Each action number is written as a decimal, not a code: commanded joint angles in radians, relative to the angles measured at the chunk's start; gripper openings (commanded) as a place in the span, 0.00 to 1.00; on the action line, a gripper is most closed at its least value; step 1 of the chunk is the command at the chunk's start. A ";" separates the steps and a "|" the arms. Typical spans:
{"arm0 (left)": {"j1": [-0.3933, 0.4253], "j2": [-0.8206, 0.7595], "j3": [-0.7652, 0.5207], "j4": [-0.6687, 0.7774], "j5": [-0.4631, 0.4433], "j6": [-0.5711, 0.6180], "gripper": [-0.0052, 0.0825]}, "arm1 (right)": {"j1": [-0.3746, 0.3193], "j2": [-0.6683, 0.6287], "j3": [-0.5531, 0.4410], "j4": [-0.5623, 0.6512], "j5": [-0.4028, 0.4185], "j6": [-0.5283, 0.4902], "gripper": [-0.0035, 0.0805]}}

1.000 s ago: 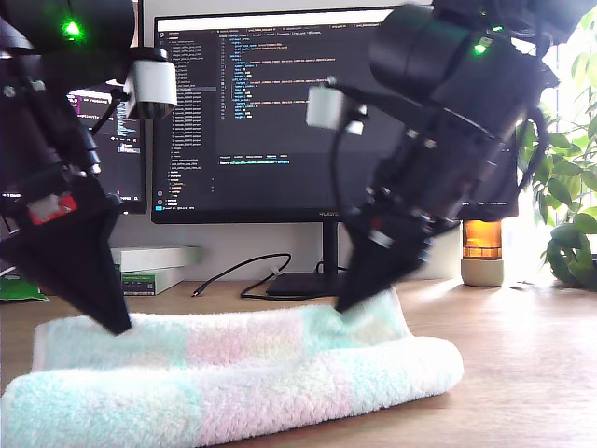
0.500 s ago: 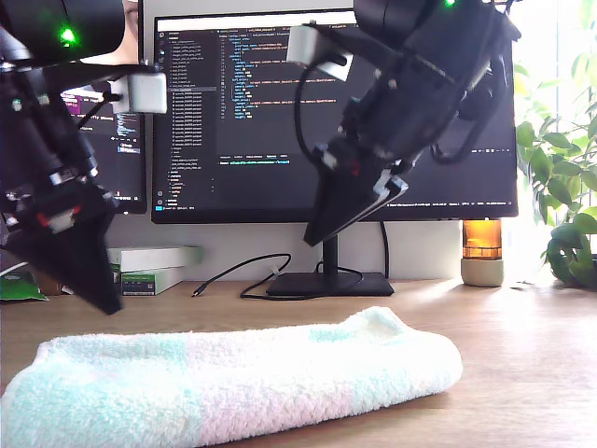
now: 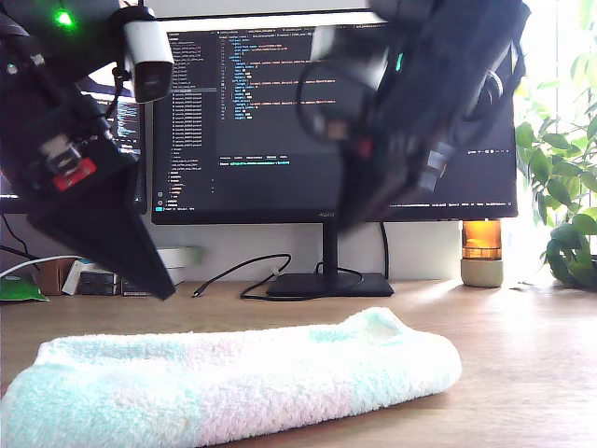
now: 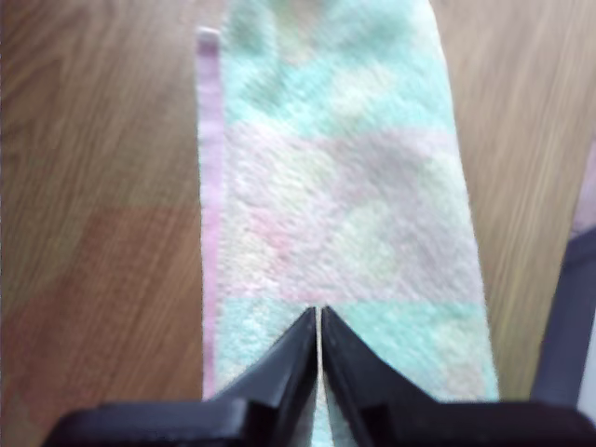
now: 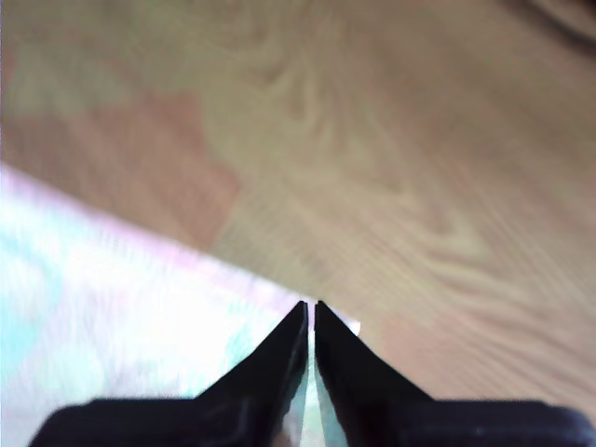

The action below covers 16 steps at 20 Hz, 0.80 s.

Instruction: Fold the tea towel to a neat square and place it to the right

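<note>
The folded tea towel (image 3: 233, 383) lies on the wooden desk (image 3: 522, 373) below both raised grippers: my first gripper (image 4: 318, 312) (jaws pressed together, empty) and my second gripper (image 5: 309, 305), likewise closed; a monitor (image 3: 280, 112) glows beyond.

The arm (image 3: 420, 103) in front of the monitor (image 3: 270, 121) is a dark blur. The tea towel (image 3: 233, 383) is cut off at the exterior view's lower left edge.

my first pincer (image 4: 318, 321): jaws together, empty | my second pincer (image 5: 309, 315): jaws together, empty | both raised
</note>
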 commanded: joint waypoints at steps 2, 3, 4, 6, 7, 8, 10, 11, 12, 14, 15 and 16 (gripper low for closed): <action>0.012 -0.014 -0.019 0.036 0.013 -0.026 0.03 | -0.001 -0.123 -0.086 0.055 0.032 0.069 0.03; 0.013 -0.023 -0.021 0.058 0.015 -0.027 0.03 | 0.000 -0.158 -0.125 0.082 0.036 0.108 0.03; 0.013 -0.031 -0.024 0.086 0.027 -0.042 0.03 | 0.001 -0.198 -0.171 0.114 0.043 0.138 0.03; 0.013 -0.044 -0.031 0.141 0.051 -0.079 0.03 | 0.009 -0.266 -0.254 0.174 0.067 0.184 0.03; 0.012 -0.045 -0.034 0.157 0.060 -0.084 0.03 | 0.019 -0.300 -0.297 0.203 0.073 0.212 0.03; 0.010 -0.045 -0.038 0.167 0.065 -0.097 0.03 | 0.029 -0.327 -0.332 0.235 0.081 0.229 0.03; 0.008 -0.053 -0.067 0.202 0.069 -0.121 0.03 | 0.047 -0.366 -0.395 0.288 0.085 0.265 0.03; 0.008 -0.070 -0.097 0.230 0.070 -0.143 0.03 | 0.055 -0.377 -0.420 0.313 0.084 0.266 0.03; 0.008 -0.091 -0.131 0.257 0.069 -0.163 0.03 | 0.062 -0.378 -0.440 0.331 0.084 0.276 0.03; 0.004 -0.156 -0.201 0.306 0.062 -0.193 0.03 | 0.067 -0.378 -0.463 0.354 0.083 0.287 0.03; 0.002 -0.194 -0.229 0.322 0.059 -0.224 0.03 | 0.067 -0.376 -0.469 0.360 0.077 0.290 0.03; 0.000 -0.231 -0.252 0.334 0.056 -0.259 0.03 | 0.067 -0.374 -0.472 0.360 0.071 0.294 0.03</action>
